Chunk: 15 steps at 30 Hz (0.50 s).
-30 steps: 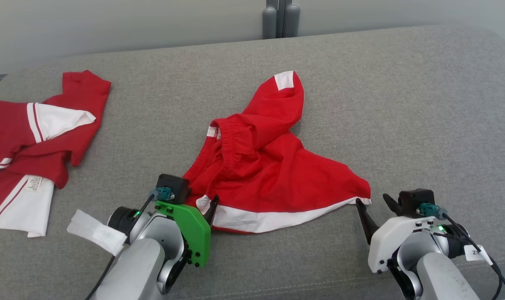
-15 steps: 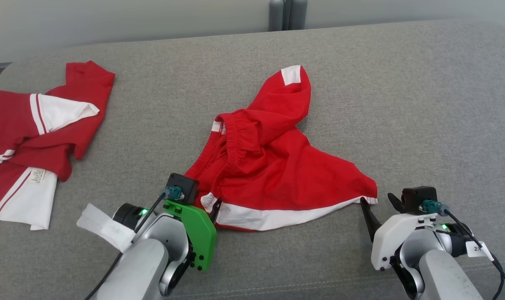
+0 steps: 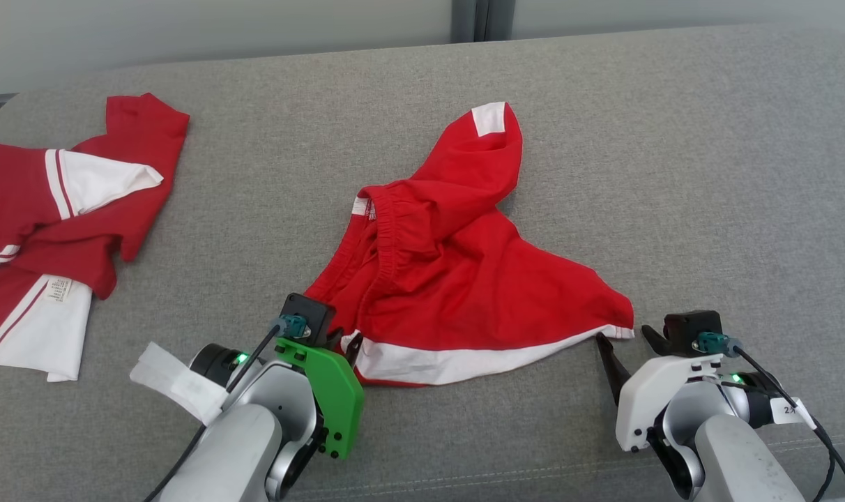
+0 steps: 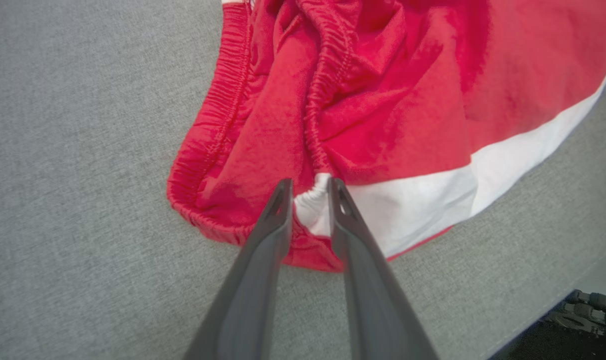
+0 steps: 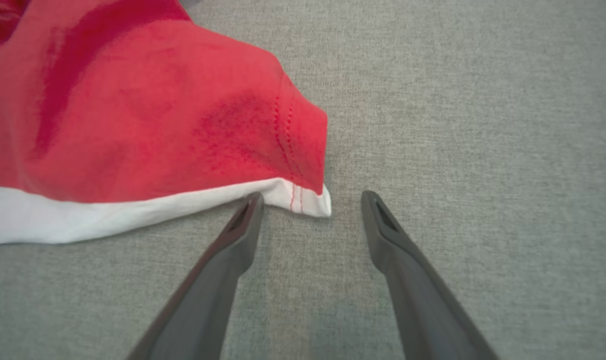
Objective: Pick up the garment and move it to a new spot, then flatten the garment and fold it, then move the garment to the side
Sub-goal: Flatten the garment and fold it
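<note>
Overall: a red garment (image 3: 457, 279) with a white band was laid crumpled at the middle of a grey padded surface (image 3: 708, 174).
Garment details: an elastic waistband was gathered on the left side; a leg marked with a white patch was stretched away from the robot; the white-banded hem was run along the near edge.
Left gripper (image 3: 346, 341): placed at the garment's near left corner; its jaws were drawn nearly together and closing around a bunched white fold beside the waistband.
Right gripper (image 3: 623, 335): set low over the surface at the garment's near right corner; its jaws were held wide apart, with the white hem corner lying just at their tips, ungripped.
Second garment (image 3: 60, 223): a red and white piece was seen rumpled at the far left of the surface, well apart from the first.
</note>
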### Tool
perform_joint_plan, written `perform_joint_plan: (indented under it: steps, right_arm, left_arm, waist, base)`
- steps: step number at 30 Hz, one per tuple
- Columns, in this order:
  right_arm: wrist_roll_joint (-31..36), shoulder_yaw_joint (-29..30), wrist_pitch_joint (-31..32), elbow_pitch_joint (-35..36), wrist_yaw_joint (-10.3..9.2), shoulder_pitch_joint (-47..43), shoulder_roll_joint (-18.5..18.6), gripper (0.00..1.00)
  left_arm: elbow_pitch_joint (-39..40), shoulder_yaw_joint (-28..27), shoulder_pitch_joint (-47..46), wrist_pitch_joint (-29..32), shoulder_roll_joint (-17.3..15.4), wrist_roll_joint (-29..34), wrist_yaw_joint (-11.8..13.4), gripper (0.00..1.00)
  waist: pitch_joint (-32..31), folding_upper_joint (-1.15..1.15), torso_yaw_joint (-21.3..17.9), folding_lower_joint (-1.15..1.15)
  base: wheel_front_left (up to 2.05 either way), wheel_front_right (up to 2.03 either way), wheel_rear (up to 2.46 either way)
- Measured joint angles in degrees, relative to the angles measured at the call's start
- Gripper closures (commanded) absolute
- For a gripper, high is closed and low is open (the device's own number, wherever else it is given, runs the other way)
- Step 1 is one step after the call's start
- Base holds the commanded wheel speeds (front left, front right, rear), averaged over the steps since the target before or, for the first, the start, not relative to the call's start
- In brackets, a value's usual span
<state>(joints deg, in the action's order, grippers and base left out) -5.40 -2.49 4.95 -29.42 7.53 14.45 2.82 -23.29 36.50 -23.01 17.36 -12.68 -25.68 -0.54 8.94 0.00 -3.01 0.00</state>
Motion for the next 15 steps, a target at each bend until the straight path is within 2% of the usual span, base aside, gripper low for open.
perform_joint_plan:
  steps: [5, 6, 7, 8, 9, 10, 15]
  right_arm:
    - [0.0, -0.2, 0.0, -0.7, 0.0, 0.7, 0.0, 0.0]
    - [-0.1, -0.4, -0.1, -0.8, 0.0, 0.9, 0.0, 0.05]
    - [-0.3, -0.5, -0.3, -0.9, 0.0, 1.2, 0.0, 0.4]
    - [-0.5, -0.7, -0.5, -1.0, 0.0, 1.4, 0.0, 0.58]
    - [-0.6, -0.9, -0.5, -1.2, 0.0, 1.6, 0.0, 0.76]
    - [-0.6, -1.0, -0.6, -1.3, 0.0, 1.7, 0.0, 1.0]
    - [-0.9, -1.2, -1.3, -1.7, 0.0, 2.2, 0.0, 1.0]
  left_arm:
    - [-0.3, 0.3, -0.1, 0.0, -0.1, -0.1, 0.0, 0.69]
    - [-0.4, 0.4, -0.2, 0.0, -0.1, -0.1, 0.0, 0.73]
    - [-0.4, 0.5, -0.2, 0.0, -0.1, -0.1, 0.0, 0.79]
    - [-0.5, 0.5, -0.3, 0.0, -0.1, -0.1, 0.0, 0.87]
    - [-0.5, 0.6, -0.3, 0.0, -0.1, -0.1, 0.0, 1.0]
    - [-0.5, 0.7, -0.5, 0.0, -0.1, -0.2, -0.1, 1.0]
    - [-0.1, 0.7, -0.6, -0.6, -0.1, -0.8, -0.5, 1.0]
  waist:
    - [0.5, 0.0, -0.1, 0.0]
    - [0.7, 0.0, -0.1, 0.0]
    - [0.8, 0.0, -0.1, 0.0]
    - [0.9, 0.0, -0.1, 0.0]
    - [0.9, 0.0, 0.0, 0.0]
    - [1.0, 0.0, 0.0, 0.0]
    - [0.7, 0.0, 0.2, 0.0]
  base:
    - [0.0, 0.0, 0.0]
    - [0.0, 0.0, 0.0]
    - [0.0, 0.0, 0.0]
    - [0.0, 0.0, 0.0]
    - [0.0, 0.0, 0.0]
    - [0.0, 0.0, 0.0]
    - [0.0, 0.0, 0.0]
